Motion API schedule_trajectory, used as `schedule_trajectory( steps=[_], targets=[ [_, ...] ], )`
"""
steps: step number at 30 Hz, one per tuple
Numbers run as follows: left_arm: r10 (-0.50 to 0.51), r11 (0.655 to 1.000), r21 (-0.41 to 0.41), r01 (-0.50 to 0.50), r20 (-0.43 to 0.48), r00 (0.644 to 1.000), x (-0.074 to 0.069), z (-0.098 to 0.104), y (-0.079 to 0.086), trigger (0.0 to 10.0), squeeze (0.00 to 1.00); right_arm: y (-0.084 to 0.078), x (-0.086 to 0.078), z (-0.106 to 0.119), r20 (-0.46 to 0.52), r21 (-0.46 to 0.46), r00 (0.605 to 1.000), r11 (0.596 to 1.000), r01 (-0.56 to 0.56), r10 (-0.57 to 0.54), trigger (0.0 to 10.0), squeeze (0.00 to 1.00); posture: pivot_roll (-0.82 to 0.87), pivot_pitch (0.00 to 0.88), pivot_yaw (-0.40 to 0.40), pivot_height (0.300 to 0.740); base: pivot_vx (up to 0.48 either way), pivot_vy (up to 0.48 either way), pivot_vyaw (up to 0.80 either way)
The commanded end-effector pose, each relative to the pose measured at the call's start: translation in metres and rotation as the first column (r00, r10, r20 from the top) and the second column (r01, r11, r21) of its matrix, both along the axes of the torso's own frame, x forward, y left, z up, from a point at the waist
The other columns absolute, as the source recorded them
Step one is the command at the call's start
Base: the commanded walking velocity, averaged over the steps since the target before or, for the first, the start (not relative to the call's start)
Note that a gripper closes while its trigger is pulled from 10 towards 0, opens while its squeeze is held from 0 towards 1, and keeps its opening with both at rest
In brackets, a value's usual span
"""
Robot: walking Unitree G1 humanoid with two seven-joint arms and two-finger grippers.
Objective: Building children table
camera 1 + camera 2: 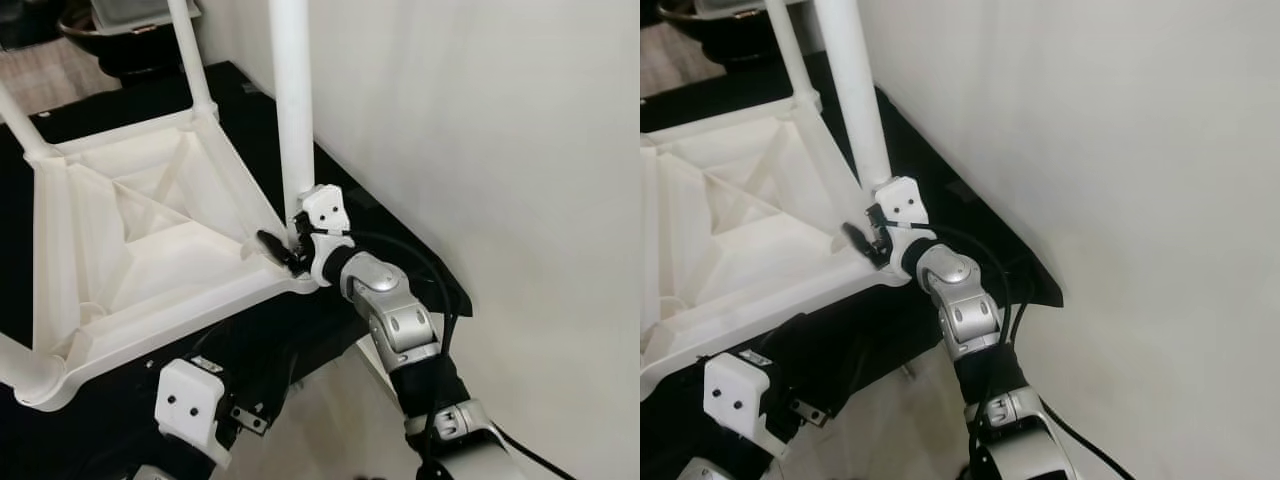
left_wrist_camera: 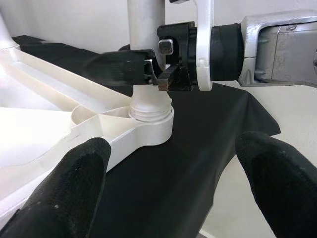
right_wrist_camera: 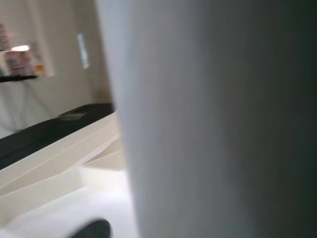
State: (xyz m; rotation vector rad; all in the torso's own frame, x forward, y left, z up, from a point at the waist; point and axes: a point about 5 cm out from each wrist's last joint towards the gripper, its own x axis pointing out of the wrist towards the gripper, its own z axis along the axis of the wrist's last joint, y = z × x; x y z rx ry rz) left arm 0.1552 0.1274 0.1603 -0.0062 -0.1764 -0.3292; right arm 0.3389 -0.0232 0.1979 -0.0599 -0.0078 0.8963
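A white children's table [image 1: 150,230] lies upside down on a black cloth [image 1: 250,100]. One white leg [image 1: 293,100] stands upright in the near right corner socket [image 2: 151,116], and a ribbed collar shows at its base. My right gripper [image 1: 290,245] is shut on the bottom of this leg, just above the socket; the leg's surface is pressed close up in the right wrist view [image 3: 213,119]. My left gripper [image 2: 168,193] is open, low in front of that corner, with its black fingers [image 2: 64,193] spread wide. Its white wrist [image 1: 190,405] sits below the table's near edge.
Other legs rise from the far corner [image 1: 190,50], the far left corner [image 1: 20,125] and the near left corner [image 1: 20,370]. A white wall [image 1: 500,150] runs close along the right. A dark bowl-like object [image 1: 120,30] stands behind the table. The cloth's corner [image 1: 455,295] ends near my right arm.
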Motion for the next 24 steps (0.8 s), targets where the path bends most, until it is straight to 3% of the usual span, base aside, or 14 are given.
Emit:
schedule_trajectory(
  steps=[1,2,3,4,5,6,7,12,14,23,24],
  targets=[
    [0.001,1.000,-0.004,-0.001,-0.009,1.000,-0.003,-0.001,0.000,10.0,0.00,0.014,-0.005,0.010,0.015,0.021,0.981,0.981,-0.191,0.191,10.0,1.00,0.07,0.211,-0.017,0.740,0.000,0.000,0.00],
    [-0.001,1.000,-0.005,0.001,-0.010,1.000,-0.005,0.000,-0.001,10.0,0.00,0.007,-0.002,0.018,0.064,-0.012,0.947,0.949,-0.315,0.316,10.0,1.00,0.08,0.222,-0.022,0.740,0.000,0.000,0.00],
    [-0.001,1.000,-0.005,0.001,-0.010,1.000,-0.005,0.000,-0.001,10.0,0.00,0.007,-0.002,0.018,0.064,-0.012,0.947,0.949,-0.315,0.316,10.0,1.00,0.08,0.222,-0.022,0.740,0.000,0.000,0.00],
    [-0.003,1.000,-0.006,0.003,-0.012,1.000,-0.007,0.001,-0.002,10.0,0.00,0.001,0.000,0.025,0.088,-0.039,0.906,0.911,-0.411,0.413,10.0,1.00,0.08,0.228,-0.023,0.740,0.000,0.000,0.00],
    [-0.004,1.000,-0.006,0.004,-0.013,1.000,-0.009,0.001,-0.003,10.0,0.00,-0.005,0.004,0.032,0.116,-0.083,0.871,0.879,-0.470,0.477,10.0,0.66,0.09,0.240,-0.024,0.740,0.000,0.000,0.00],
    [-0.004,1.000,-0.006,0.004,-0.013,1.000,-0.009,0.001,-0.003,10.0,0.00,-0.005,0.004,0.032,0.116,-0.083,0.871,0.879,-0.470,0.477,10.0,0.66,0.09,0.240,-0.024,0.740,0.000,0.000,0.00],
    [-0.006,1.000,-0.008,0.006,-0.015,1.000,-0.013,0.003,-0.004,10.0,0.00,-0.010,0.012,0.041,0.125,-0.124,0.843,0.851,-0.510,0.523,10.0,0.00,0.10,0.258,-0.025,0.740,0.000,0.000,0.00],
    [-0.009,1.000,-0.010,0.008,-0.018,1.000,-0.018,0.005,-0.006,10.0,0.00,-0.015,0.023,0.059,0.123,-0.114,0.819,0.828,-0.549,0.561,10.0,0.00,0.13,0.283,-0.025,0.740,0.000,0.000,0.00],
    [-0.011,1.000,-0.011,0.011,-0.023,1.000,-0.023,0.006,-0.008,10.0,0.00,-0.021,0.025,0.066,0.101,-0.138,0.792,0.797,-0.588,0.602,10.0,0.00,0.15,0.301,-0.030,0.740,0.000,0.000,0.00],
    [-0.016,1.000,-0.014,0.015,-0.031,0.999,-0.029,0.009,-0.010,10.0,0.00,-0.032,0.029,0.075,0.063,-0.176,0.750,0.747,-0.641,0.659,10.0,0.00,0.16,0.321,-0.030,0.740,0.000,0.000,0.00],
    [-0.017,1.000,-0.014,0.016,-0.034,0.999,-0.031,0.009,-0.011,10.0,0.00,-0.034,0.030,0.077,0.057,-0.179,0.729,0.725,-0.665,0.682,10.0,0.00,0.16,0.324,-0.030,0.740,0.000,0.000,0.00]
  ],
)
